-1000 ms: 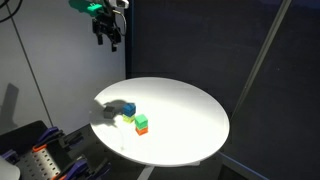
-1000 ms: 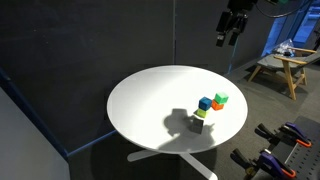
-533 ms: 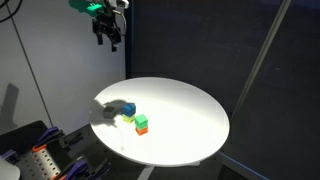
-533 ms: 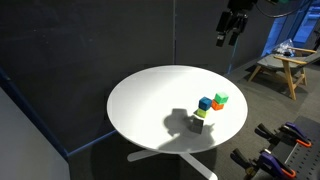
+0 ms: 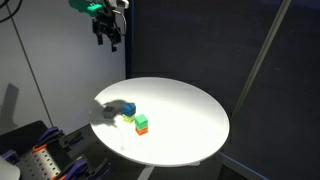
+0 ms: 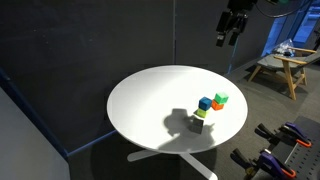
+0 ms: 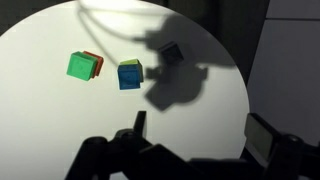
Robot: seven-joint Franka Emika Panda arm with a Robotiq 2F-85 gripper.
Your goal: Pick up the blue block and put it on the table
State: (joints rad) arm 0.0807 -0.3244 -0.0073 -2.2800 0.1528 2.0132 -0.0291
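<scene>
The blue block [image 7: 129,75] seems to rest on top of a yellow-green cube, near the middle of the round white table [image 7: 60,120]. It also shows in both exterior views [image 5: 126,107] [image 6: 205,103]. A green cube [image 7: 79,66] sits on an orange one just beside it. My gripper [image 7: 200,135] is open and empty, high above the table and well apart from the cubes. In both exterior views it hangs near the top of the picture [image 5: 108,35] [image 6: 230,30]. Its shadow falls on the table beside the blue block.
A small dark cube [image 7: 172,52] lies in the gripper's shadow next to the blue block. Dark curtains surround the table [image 5: 190,125]. A wooden armchair [image 6: 283,65] stands behind it, and tool racks [image 5: 45,160] stand by its near edge.
</scene>
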